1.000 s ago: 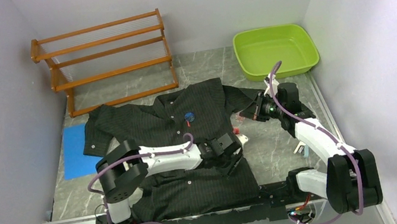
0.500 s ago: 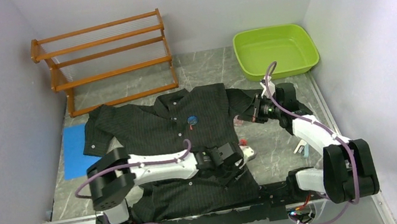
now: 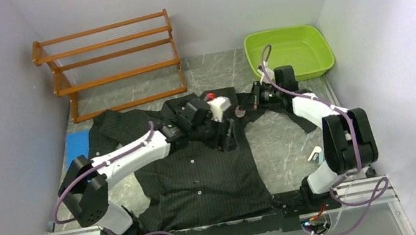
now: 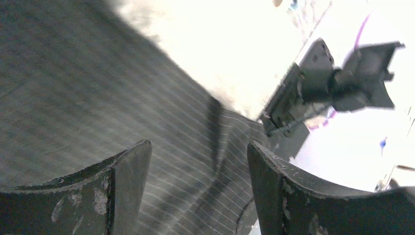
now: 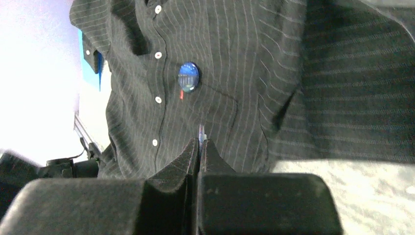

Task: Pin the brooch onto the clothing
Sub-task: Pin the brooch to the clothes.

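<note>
Left gripper [image 4: 196,147]: jaws wide apart, nothing between them — over the pinstriped shirt [image 3: 203,181].
Right gripper [image 5: 199,143]: jaws pressed together.
Brooch [image 5: 188,77]: round, blue — on the shirt front beside the buttons [image 5: 158,55].

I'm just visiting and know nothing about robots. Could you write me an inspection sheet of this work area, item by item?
Surface: grey marbled table, bare patches showing around the shirt.
Job's things: black pinstriped shirt spread flat, front up; round blue brooch sits on its chest beside the button row.
Clutter: blue sheet partly under a sleeve; small white item on the table's right side, too small to identify.
Grippers: left gripper open over the shirt, holding nothing; right gripper shut, pointing toward the shirt.
Cables: purple cables arch up in loops behind each gripper.
Surroundings: wooden rack and green tub at the back; plain pale walls.
</note>
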Tool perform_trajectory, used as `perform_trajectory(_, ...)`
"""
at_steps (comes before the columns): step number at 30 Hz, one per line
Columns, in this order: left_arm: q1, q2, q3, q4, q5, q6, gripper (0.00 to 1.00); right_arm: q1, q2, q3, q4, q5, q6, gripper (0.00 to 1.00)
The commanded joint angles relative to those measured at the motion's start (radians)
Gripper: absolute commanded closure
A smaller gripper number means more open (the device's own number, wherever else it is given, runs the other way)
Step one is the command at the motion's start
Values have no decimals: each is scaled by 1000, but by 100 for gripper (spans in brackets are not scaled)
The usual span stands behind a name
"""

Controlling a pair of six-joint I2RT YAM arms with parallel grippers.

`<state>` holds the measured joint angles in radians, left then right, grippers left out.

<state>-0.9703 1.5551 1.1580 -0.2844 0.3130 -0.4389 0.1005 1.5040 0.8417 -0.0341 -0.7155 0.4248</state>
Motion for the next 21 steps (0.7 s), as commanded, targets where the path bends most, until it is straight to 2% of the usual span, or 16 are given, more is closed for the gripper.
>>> perform_trajectory(1,127,-57,-83,20,11,-105,24,52,98,161,-84,6,-62,100)
perform_trajectory(3,162,-73,-115,-30,-84,-110,23,86,170,249,-140,-1,-86,100)
perform_trajectory(7,246,-88,-201,-69,-181,-132,24,133,337,424,-238,-35,-105,100)
perform_trajectory(12,263,-28,-228,-220,-396,-167,26,179,500,592,-307,-82,-110,100)
perform_trajectory(17,273,-12,-307,-203,-456,-181,28,224,635,745,-441,-167,-168,100)
perform_trajectory(21,276,1,-325,-211,-467,-192,29,242,699,804,-494,-194,-197,100)
